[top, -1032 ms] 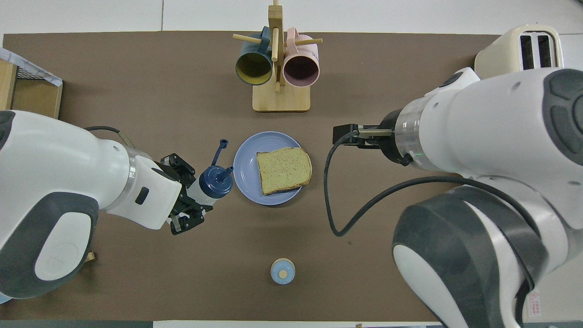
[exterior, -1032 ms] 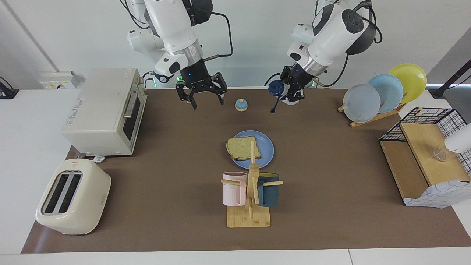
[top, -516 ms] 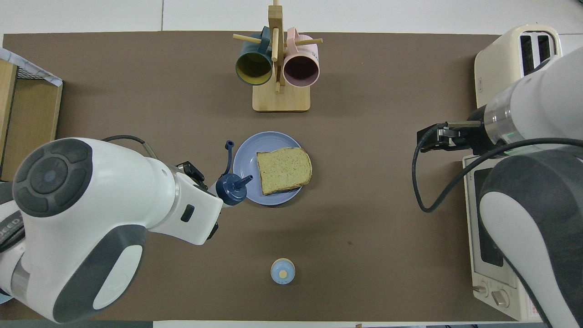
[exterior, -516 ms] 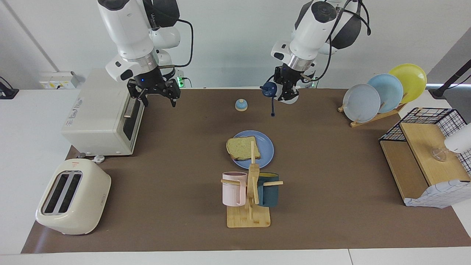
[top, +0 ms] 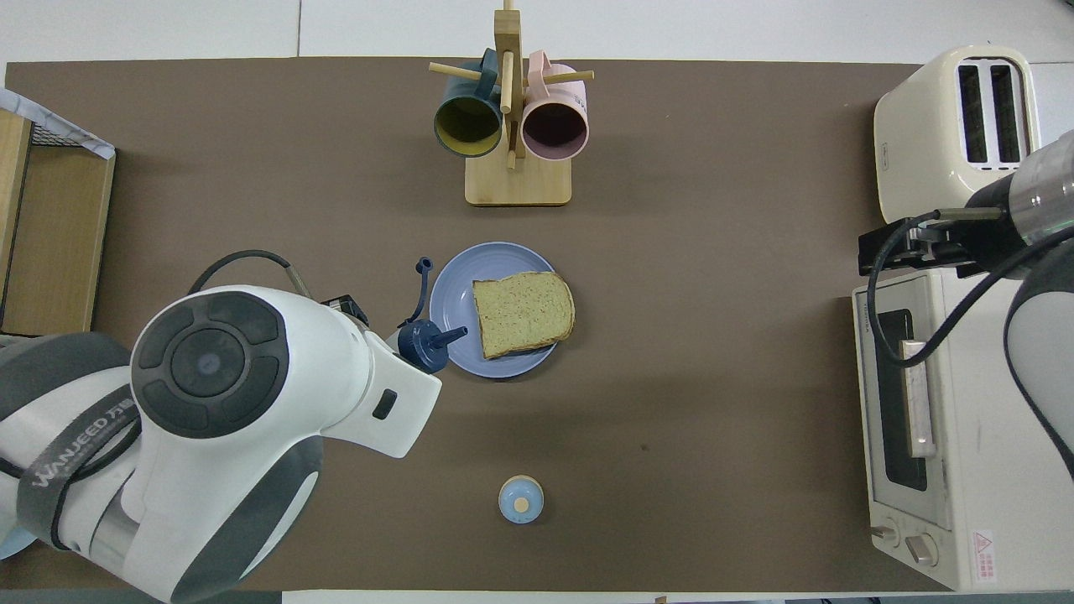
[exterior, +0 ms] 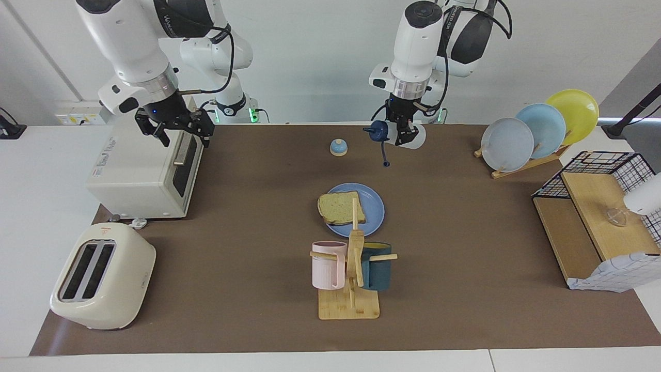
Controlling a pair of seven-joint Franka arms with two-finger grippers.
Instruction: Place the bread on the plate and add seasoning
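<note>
Left gripper stays clamped on the seasoning, bottle tipped sideways in the air. In the overhead view its blue cap now sits over the plate rim at about 8 o'clock; a second ago it was just off the rim. Cap loop dangles loose.

Bread unchanged, flat on the plate, mid-table, nearer the robots than the mug rack.

Right gripper, fingers spread and holding nothing, has pulled away from the table centre and is now over the toaster oven. Bell hasn't moved.
</note>
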